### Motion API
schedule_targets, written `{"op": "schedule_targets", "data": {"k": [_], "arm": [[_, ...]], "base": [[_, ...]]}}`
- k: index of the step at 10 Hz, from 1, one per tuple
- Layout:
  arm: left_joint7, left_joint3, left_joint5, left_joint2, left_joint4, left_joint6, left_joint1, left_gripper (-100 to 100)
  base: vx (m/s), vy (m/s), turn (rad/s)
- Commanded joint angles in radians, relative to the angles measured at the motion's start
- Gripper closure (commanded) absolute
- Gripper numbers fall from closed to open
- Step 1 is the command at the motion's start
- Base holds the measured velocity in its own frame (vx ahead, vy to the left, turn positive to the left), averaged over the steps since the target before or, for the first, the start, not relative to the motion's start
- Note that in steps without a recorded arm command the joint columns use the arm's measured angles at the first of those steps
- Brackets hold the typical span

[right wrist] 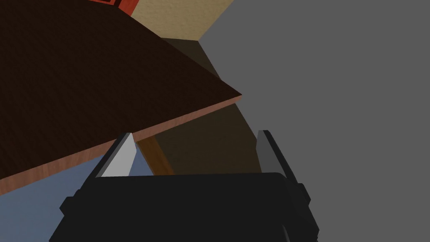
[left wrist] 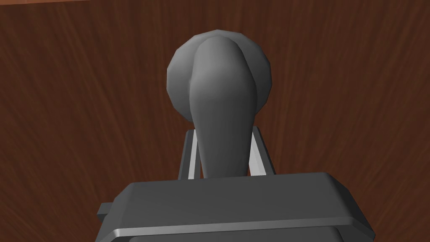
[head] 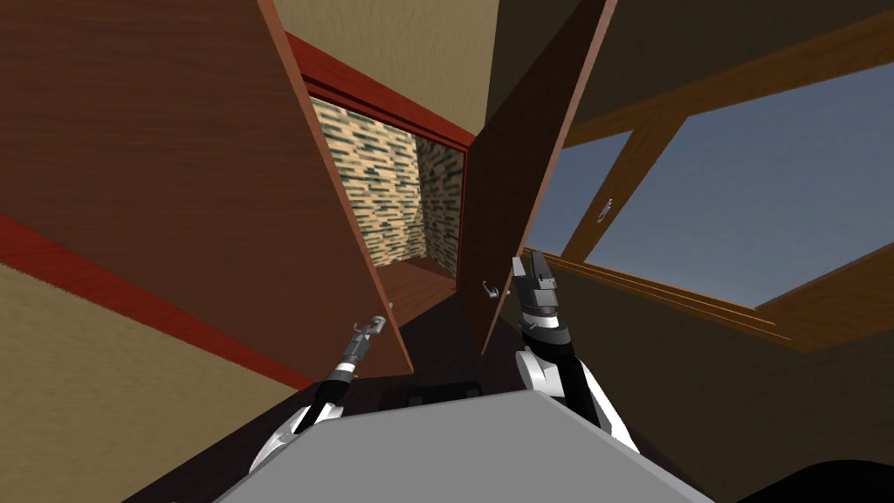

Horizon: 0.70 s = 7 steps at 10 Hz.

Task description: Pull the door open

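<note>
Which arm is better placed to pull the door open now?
Left. The left gripper is shut on the grey door handle; the right gripper stands open near the other door leaf, holding nothing.

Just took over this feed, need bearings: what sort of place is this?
Likely inside a house, at a double doorway: the left door leaf and right door leaf stand ajar, the left gripper shut on the left leaf's grey handle. A wood-framed window lies to the right, a brick-patterned wall beyond the gap.
</note>
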Motion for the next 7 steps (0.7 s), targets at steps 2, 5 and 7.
{"op": "schedule_targets", "data": {"k": [2,5,7], "arm": [[0.006,-0.009,-0.006,-0.010,0.041,-0.025,-0.022,100],[0.003,-0.013,-0.017,-0.019,0.035,-0.016,-0.031,100],[0.000,-0.016,-0.025,-0.026,0.030,-0.009,-0.038,100]], "base": [[-0.016,0.009,0.010],[-0.109,0.080,-0.076],[-0.151,0.108,-0.064]]}}
